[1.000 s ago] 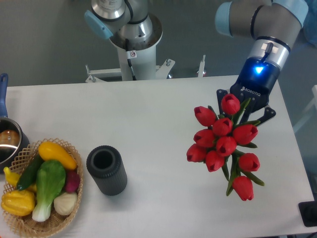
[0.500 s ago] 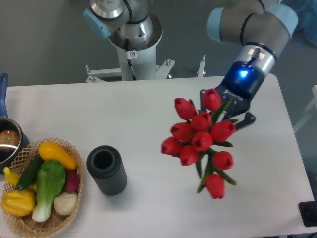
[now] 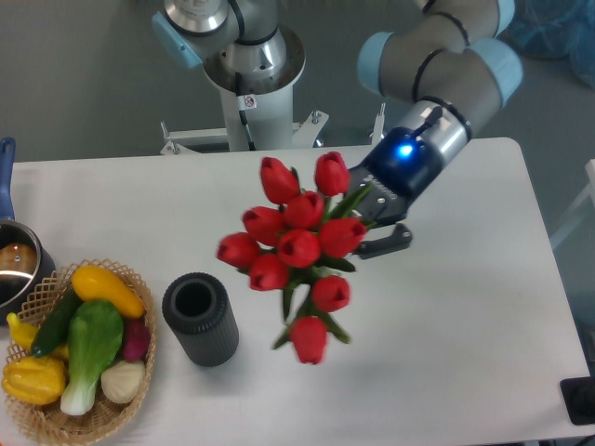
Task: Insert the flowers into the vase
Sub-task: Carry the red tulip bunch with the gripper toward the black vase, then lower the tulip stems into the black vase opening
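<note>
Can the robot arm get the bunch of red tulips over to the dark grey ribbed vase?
Probably yes. The gripper holds the red tulips in the air, and the table between them and the vase looks bare.

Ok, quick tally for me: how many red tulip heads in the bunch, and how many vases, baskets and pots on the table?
Red tulip heads in the flowers: 10, though some overlap
Vase: 1
Basket: 1
Pot: 1, cut off by the left edge
Total: 13
</note>
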`<action>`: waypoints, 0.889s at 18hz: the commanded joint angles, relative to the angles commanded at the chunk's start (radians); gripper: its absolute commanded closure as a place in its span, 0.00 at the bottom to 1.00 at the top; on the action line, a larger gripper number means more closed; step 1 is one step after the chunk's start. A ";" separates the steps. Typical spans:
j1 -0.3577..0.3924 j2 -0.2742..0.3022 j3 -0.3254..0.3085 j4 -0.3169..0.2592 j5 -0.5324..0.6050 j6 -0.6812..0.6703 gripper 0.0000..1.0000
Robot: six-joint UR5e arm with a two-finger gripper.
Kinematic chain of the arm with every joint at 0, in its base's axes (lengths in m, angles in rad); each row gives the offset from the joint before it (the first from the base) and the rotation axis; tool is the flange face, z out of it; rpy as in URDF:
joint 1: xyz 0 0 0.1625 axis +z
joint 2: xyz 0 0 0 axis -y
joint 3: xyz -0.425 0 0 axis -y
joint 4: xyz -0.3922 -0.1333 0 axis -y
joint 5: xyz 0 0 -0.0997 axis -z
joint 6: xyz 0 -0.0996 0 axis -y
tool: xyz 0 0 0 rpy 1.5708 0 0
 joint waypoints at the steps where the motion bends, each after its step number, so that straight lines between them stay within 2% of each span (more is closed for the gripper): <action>1: 0.000 -0.003 0.006 0.003 0.001 0.000 0.76; 5: -0.040 0.001 0.003 0.005 -0.015 -0.001 0.76; 8: -0.066 -0.008 -0.023 0.005 -0.055 0.008 0.76; 16: -0.094 -0.020 -0.064 0.005 -0.140 0.029 0.76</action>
